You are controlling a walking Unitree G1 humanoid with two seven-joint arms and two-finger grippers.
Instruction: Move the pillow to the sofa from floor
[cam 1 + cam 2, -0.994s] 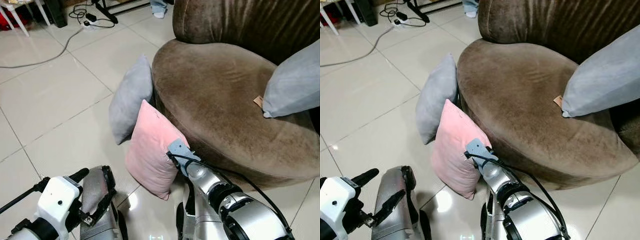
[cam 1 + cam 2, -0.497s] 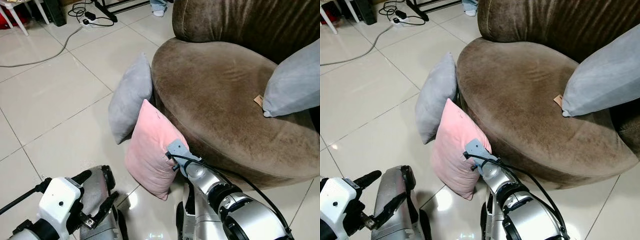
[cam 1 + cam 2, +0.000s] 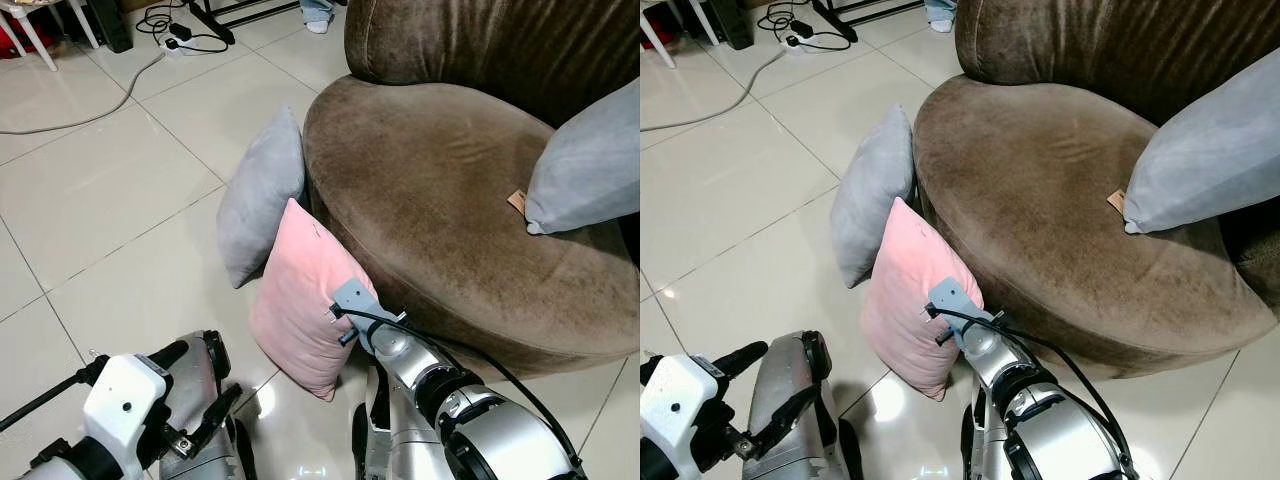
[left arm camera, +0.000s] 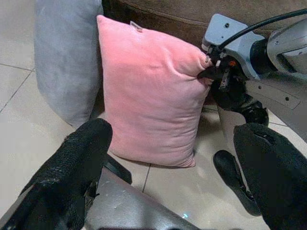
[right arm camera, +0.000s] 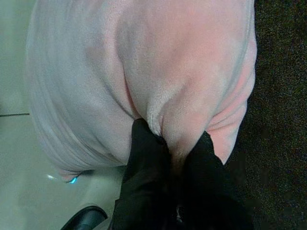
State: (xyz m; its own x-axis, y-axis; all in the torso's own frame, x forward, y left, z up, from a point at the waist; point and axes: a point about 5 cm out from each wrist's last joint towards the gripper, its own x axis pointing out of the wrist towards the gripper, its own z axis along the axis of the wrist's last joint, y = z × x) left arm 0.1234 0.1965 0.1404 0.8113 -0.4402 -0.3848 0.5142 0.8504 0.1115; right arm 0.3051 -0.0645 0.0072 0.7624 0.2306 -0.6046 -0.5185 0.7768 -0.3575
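Right wrist view says it all — the right gripper [image 5: 172,148] has its fingers pinched on a fold of the pink pillow [image 3: 300,300], which leans against the sofa [image 3: 450,200] front on the floor — left gripper [image 4: 168,158] spread wide, ready to support.

left pincer [image 4: 172,158] | fingers spread as wide as before | right pincer [image 5: 170,148] | slightly further onto pink pillow [image 3: 300,300]

I see a pale tiled floor [image 3: 110,190] with a pink pillow [image 3: 300,300] standing on edge on it, leaning against the brown sofa [image 3: 450,210]. A grey pillow [image 3: 260,195] stands just beside it, also propped on the sofa's front. Far off, cables [image 3: 90,115] and a power strip [image 3: 180,42] lie on the tiles, and another grey cushion [image 3: 585,165] rests on the sofa seat.
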